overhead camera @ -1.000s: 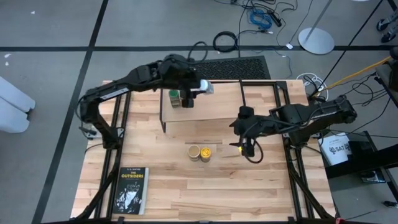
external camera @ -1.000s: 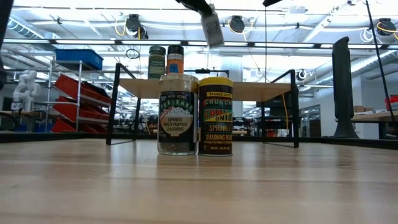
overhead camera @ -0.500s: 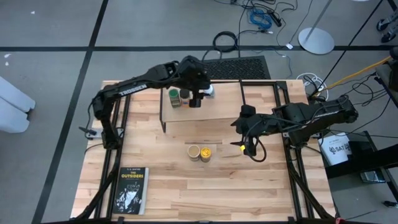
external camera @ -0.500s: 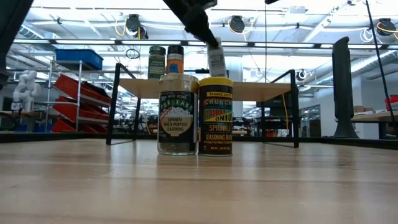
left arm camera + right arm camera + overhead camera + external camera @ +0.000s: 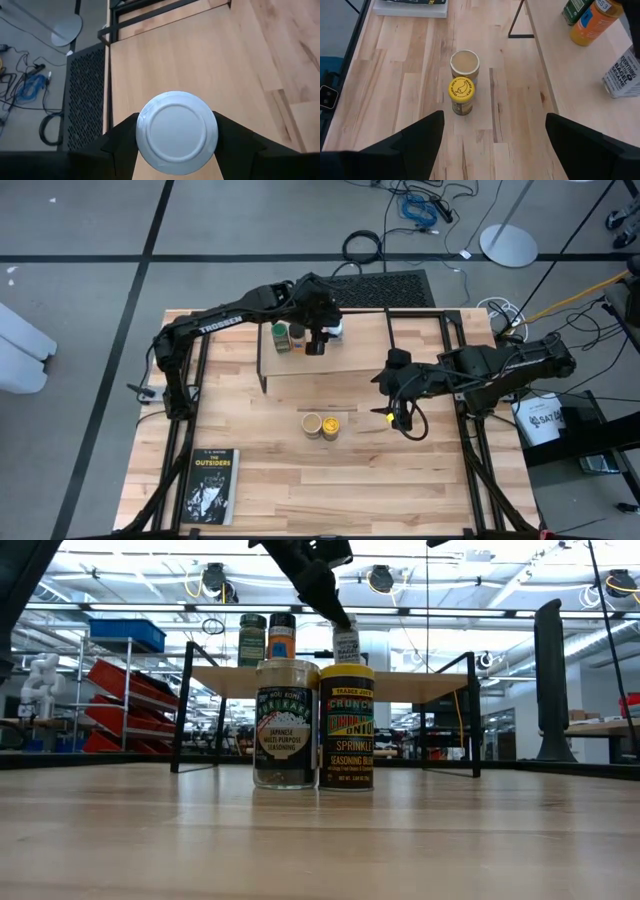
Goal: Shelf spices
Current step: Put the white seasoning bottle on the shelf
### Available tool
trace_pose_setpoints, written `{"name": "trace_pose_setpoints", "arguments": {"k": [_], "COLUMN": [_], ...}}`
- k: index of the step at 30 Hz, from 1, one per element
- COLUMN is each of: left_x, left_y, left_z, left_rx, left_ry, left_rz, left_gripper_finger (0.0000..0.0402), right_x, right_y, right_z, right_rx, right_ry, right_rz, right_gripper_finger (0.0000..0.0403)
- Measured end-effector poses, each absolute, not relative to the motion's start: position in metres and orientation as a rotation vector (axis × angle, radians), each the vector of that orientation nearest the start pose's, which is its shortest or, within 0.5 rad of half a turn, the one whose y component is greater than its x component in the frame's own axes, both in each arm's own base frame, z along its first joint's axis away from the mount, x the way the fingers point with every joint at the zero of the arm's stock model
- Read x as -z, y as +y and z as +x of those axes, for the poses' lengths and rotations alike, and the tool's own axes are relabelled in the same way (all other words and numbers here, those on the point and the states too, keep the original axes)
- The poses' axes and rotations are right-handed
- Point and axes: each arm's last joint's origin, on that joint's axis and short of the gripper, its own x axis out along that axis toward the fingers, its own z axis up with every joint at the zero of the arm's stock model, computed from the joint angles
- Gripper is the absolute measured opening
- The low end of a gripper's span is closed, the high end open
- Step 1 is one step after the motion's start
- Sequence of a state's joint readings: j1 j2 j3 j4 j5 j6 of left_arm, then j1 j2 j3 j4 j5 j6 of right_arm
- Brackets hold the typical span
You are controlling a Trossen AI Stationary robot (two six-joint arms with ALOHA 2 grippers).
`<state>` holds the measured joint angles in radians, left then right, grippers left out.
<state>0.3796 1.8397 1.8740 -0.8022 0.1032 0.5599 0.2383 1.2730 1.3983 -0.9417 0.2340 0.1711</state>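
Standing upright on the shelf (image 5: 330, 360), the white-lidded jar (image 5: 177, 132) is seen pinched between the fingers of the left gripper (image 5: 320, 340), just beside the orange jar with the black lid (image 5: 282, 636) and the green-lidded jar (image 5: 252, 639), which are lined up on the plank in the low view. Compared with a second ago, when this jar was held tilted and high above the plank, it is now lowered to the plank's level and set straight, its base seemingly at the wood, though contact cannot be confirmed because the yellow-lidded jar (image 5: 346, 726) blocks that spot in the low view. The left arm is shown stretched farther across the table (image 5: 260, 470) than before. The yellow-lidded jar and the tan-lidded jar (image 5: 286, 724) are found unmoved, touching side by side on the table in front of the shelf. The right gripper (image 5: 398, 418) is held where it was, hovering over the table to the right of that pair, with its fingers (image 5: 415, 135) spread wide and nothing between them. A book (image 5: 212, 486) is left lying near the table's front left corner.
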Motion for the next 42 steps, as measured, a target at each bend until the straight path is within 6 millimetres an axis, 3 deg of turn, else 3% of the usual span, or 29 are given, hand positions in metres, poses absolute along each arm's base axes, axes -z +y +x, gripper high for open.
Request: {"name": "trace_pose_setpoints", "arguments": {"k": [12,42], "left_x": [-0.359,-0.357], "left_y": [0.157,0.161], "left_z": [0.371,0.365], "left_rx": [-0.071,0.032], "left_ry": [0.801,0.790], "left_rz": [0.343,0.259], "left_gripper_finger": [0.0219,0.0219], "right_x": [-0.376,-0.376], "right_y": [0.051,0.051], "right_z": [0.239,0.239], "right_rx": [0.063,0.062], "right_ry": [0.790,0.789], "right_rz": [-0.029,-0.032], "right_gripper_finger": [0.0336,0.0336]}}
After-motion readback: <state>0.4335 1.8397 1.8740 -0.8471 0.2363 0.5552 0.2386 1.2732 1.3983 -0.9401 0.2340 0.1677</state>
